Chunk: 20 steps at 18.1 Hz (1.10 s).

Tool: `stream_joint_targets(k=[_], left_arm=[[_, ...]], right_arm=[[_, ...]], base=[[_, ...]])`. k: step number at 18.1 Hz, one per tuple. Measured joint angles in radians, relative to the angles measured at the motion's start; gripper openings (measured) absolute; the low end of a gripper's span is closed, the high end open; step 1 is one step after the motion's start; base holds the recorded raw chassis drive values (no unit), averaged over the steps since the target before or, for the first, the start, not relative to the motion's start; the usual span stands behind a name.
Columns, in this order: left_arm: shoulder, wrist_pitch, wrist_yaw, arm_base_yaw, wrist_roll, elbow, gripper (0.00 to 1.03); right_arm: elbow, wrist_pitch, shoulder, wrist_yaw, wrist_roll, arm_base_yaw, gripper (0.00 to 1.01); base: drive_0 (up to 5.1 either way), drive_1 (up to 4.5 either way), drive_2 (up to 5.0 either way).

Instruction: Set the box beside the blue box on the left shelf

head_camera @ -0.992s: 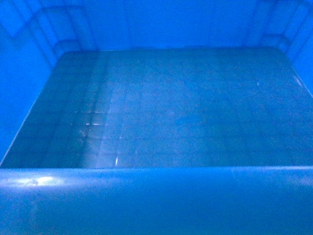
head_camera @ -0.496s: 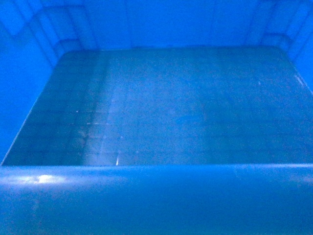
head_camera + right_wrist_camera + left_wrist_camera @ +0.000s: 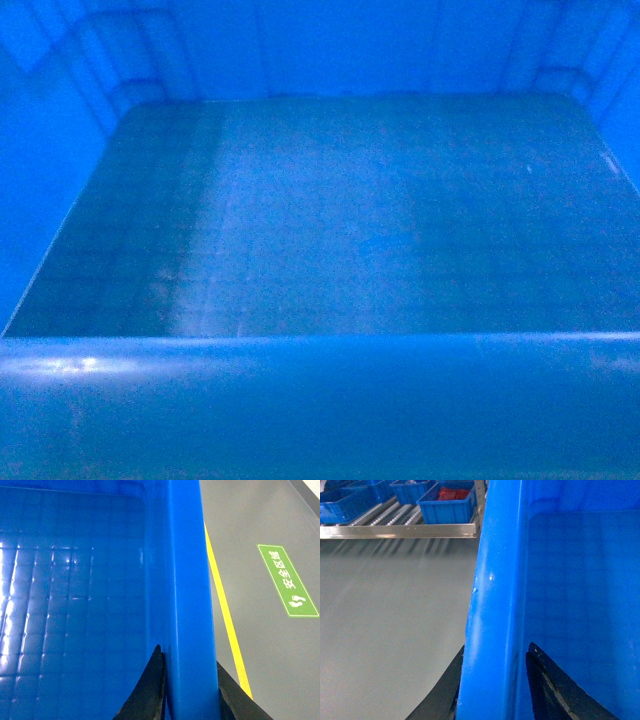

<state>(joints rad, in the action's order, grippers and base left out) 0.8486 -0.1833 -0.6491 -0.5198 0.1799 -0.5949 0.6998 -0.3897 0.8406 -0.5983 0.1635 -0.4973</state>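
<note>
Not much has shifted since the earlier frames: the box point(image 3: 330, 210) still fills our whole head view, its near rim sitting a touch higher in frame and the glints on the grid floor gone softer. We've got it by both side walls. Our left gripper point(image 3: 492, 690) has its jaws pinching the left wall, one dark finger outside and one inside. Same on the other side, where our right gripper point(image 3: 187, 695) has its jaws clamped over the right rim. Off to the left, the left shelf point(image 3: 395, 516) with its roller tracks sits well apart from us, carrying several small blue bins point(image 3: 445, 507). Below the right rim we see grey floor point(image 3: 260, 645), a yellow line point(image 3: 225, 615) and a green floor sign point(image 3: 287, 580).
</note>
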Motion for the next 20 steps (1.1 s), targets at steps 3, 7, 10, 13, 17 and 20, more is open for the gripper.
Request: stream_joint_targets(k=[3, 7, 10, 13, 17, 20], left_arm=[[0.0, -0.002, -0.002, 0.0, -0.001, 0.0, 0.3], [0.0, -0.003, -0.001, 0.0, -0.002, 0.0, 0.3], [0.0, 0.0, 0.002, 0.0, 0.0, 0.0, 0.3], [0.0, -0.004, 0.0, 0.0, -0.002, 0.0, 0.3], [0.0, 0.0, 0.0, 0.0, -0.001, 0.0, 0.3], [0.0, -0.002, -0.002, 0.0, -0.001, 0.0, 0.3]], right_arm=[[0.0, -0.002, 0.001, 0.0, 0.0, 0.0, 0.12], [0.0, 0.0, 0.002, 0.0, 0.0, 0.0, 0.12], [0.0, 0.0, 0.0, -0.001, 0.0, 0.0, 0.12], [0.0, -0.004, 0.001, 0.0, 0.0, 0.0, 0.12], [0.0, -0.002, 0.001, -0.001, 0.0, 0.0, 0.12], [0.0, -0.002, 0.0, 0.0, 0.0, 0.0, 0.12]], base=[[0.0, 4.03, -4.1], [0.0, 4.04, -4.1], [0.0, 4.04, -4.1], [-0.1, 4.0, -4.1], [0.0, 4.04, -4.1], [0.0, 4.07, -4.0]])
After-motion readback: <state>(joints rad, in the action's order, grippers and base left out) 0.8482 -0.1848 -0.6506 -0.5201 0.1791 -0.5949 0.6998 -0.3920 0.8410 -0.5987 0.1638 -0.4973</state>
